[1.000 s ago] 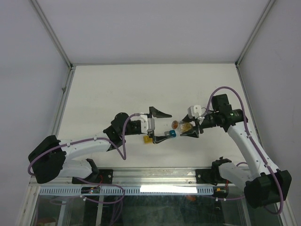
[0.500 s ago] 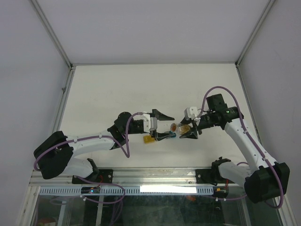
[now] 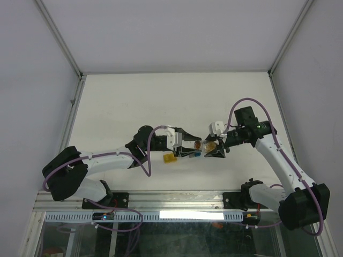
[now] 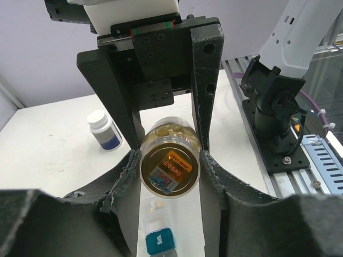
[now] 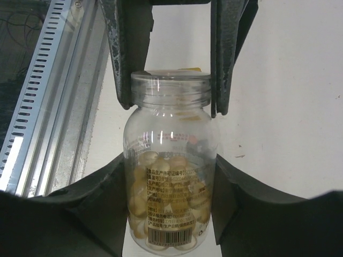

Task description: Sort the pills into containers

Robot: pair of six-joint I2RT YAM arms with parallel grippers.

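Above the table (image 3: 161, 101), the right claw (image 3: 213, 145) is clamped on a vial (image 5: 169, 176) of pills (image 5: 161, 214). The left claw (image 3: 192, 146) straddles its cap (image 4: 170, 171); whether it pinches, I cannot tell. A bottle (image 4: 104, 130) stands apart. The blue container (image 4: 159, 241) lies under the vial, the yellow container (image 3: 169, 158) near it.

clear vial (image 5: 170, 139), clamped in right claw (image 5: 170, 184)

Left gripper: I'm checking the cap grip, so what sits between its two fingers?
The clear pill bottle, end-on in the left wrist view, held by the right gripper. In the right wrist view the left gripper flanks its cap.
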